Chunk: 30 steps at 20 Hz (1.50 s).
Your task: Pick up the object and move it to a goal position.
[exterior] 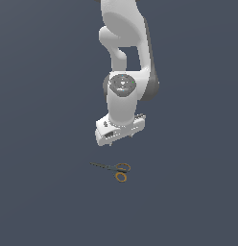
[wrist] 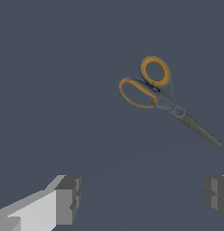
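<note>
The small scissors [exterior: 115, 169] lie flat on the dark grey surface, with two orange-yellow ring handles toward the exterior view's right and thin dark blades pointing to its left. They also show in the wrist view [wrist: 164, 95]. My gripper [exterior: 121, 136] hangs above and slightly behind the scissors, apart from them. It is open and empty: in the wrist view its two fingertips [wrist: 68, 198] stand far apart, with the gripper's middle [wrist: 141, 196] off the scissors.
The white arm [exterior: 125, 57] rises out of the top of the exterior view. Plain dark grey floor [exterior: 44, 192] surrounds the scissors. No goal marker shows.
</note>
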Available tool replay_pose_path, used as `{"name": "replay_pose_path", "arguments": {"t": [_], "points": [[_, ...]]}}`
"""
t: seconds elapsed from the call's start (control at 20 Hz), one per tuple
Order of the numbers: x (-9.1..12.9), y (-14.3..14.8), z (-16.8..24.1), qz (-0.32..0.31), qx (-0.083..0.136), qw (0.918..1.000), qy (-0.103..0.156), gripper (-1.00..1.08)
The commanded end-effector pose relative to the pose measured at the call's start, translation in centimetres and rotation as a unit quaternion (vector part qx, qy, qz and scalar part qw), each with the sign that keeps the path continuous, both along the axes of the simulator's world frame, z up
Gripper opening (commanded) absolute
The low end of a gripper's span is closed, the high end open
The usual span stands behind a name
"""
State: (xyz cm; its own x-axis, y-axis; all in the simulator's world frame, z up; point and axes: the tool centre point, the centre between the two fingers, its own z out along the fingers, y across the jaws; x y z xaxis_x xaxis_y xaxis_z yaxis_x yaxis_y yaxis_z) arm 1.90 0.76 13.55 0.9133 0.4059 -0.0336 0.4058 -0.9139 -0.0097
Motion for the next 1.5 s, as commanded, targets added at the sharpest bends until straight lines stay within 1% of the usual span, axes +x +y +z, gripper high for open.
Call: {"name": "replay_pose_path", "arguments": {"t": [0.0,0.2,0.45,0.65,1.0,1.25,1.45], "points": [[0.8,-0.4,-0.7,0.033,0.000,0.9995,-0.001,1.00],[2.0,-1.1,-1.7,0.085,0.001,0.9964,-0.003,1.00],[3.4,-1.9,-3.2,0.148,0.003,0.9890,-0.006,1.00],[4.5,-2.7,-4.3,0.198,0.004,0.9802,-0.008,1.00],[6.1,-3.9,-6.2,0.273,0.006,0.9620,-0.012,1.00],[6.7,-4.6,-7.1,0.307,0.007,0.9516,-0.014,1.00],[7.0,-4.9,-7.5,0.323,0.008,0.9461,-0.015,1.00]]}}
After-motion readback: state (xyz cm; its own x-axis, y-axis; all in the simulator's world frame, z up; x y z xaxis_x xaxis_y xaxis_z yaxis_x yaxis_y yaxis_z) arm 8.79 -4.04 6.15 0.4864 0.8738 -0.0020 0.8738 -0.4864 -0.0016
